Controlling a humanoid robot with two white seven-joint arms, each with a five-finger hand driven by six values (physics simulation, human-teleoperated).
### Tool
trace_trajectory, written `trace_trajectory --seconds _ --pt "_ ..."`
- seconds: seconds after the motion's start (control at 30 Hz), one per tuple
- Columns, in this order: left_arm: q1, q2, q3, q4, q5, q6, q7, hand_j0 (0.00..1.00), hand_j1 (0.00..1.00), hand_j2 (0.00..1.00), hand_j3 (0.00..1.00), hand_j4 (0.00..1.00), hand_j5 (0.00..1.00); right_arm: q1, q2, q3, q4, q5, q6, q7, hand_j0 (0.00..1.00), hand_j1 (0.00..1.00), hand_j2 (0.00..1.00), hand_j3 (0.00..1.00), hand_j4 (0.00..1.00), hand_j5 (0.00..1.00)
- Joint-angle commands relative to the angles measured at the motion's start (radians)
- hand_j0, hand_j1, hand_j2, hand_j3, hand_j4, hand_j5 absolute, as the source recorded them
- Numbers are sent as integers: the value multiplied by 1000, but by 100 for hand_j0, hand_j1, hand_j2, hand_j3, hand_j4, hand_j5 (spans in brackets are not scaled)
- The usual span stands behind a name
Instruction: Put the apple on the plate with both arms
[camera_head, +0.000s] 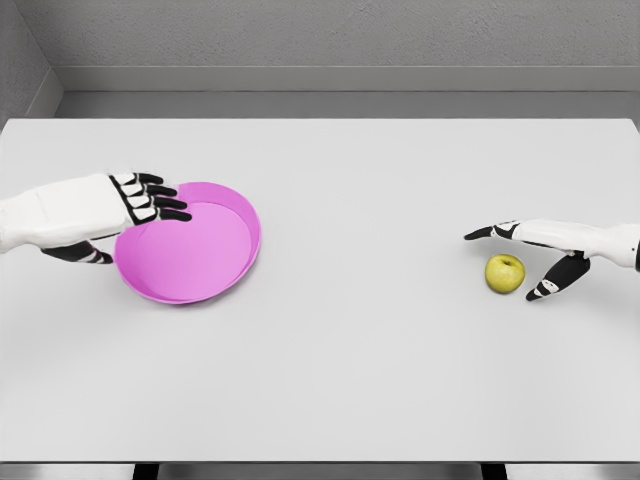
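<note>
Left hand (120, 215) hovers open over the pink plate (200, 255) rim near the tabletop (380, 360) left edge; right hand (530, 262), fingers spread, brackets the green apple (505, 273) near the right edge.

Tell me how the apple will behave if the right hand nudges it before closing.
The apple looks round and smooth, so it would probably roll on the flat table. The right hand is open around it, thumb and fingers apart, so it may slip out sideways. It looks rigid.

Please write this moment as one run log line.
left hand: open above plate rim | right hand: open around apple | apple: on table
</note>
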Motion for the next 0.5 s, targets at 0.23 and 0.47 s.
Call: trace_trajectory --seconds 0.23,0.47 --pt "-12 -3 1 -17 8 1 -103 99 99 99 99 99 99 -6 -1 -3 0 8 -14 0 70 70 70 70 70 70" --pt "-12 -4 -2 -17 8 1 -109 100 100 100 100 100 100 -6 -2 0 -6 6 -14 0 65 65 65 65 65 65"
